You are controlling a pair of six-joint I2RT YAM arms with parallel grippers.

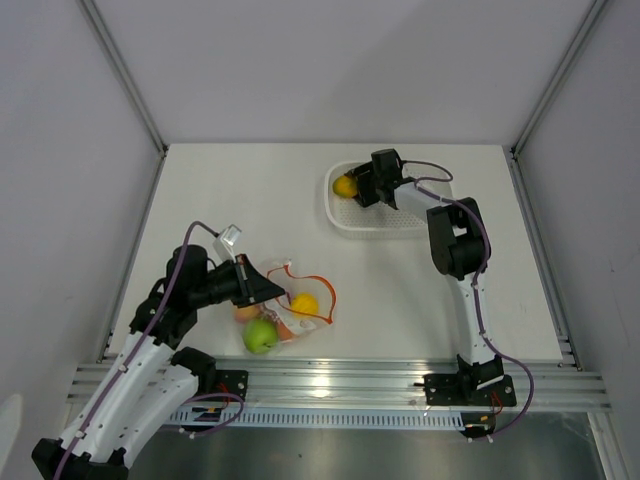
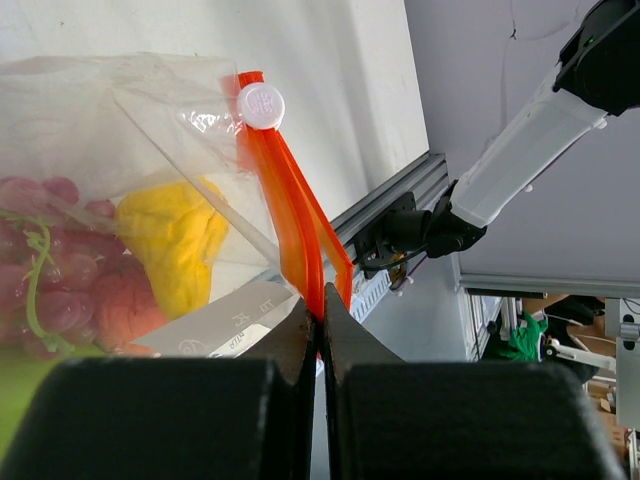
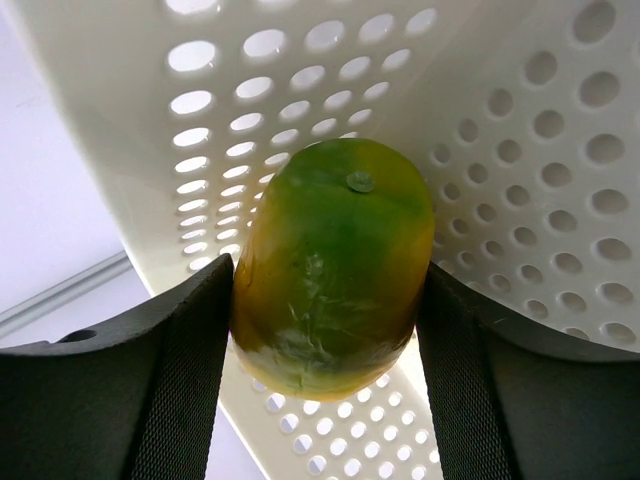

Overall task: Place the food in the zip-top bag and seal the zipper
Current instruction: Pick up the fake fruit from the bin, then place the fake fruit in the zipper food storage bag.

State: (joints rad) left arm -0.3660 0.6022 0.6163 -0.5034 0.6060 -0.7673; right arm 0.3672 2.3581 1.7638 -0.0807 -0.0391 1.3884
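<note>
At upper right of the top view, over the white basket: right end effector, clamped on the mango. Zip-top bag: lower left of it, well apart, on the surface; left end effector pinched on the zipper. You would likely carry down-left toward the gaping mouth. Only the right wrist view shows the mango's long axis upright between the fingers; only the left wrist view shows the grapes inside.

Left arm bent low, reaching right, left gripper pinched on zipper; right arm stretched forward, elbow raised, right gripper clamping mango.
</note>
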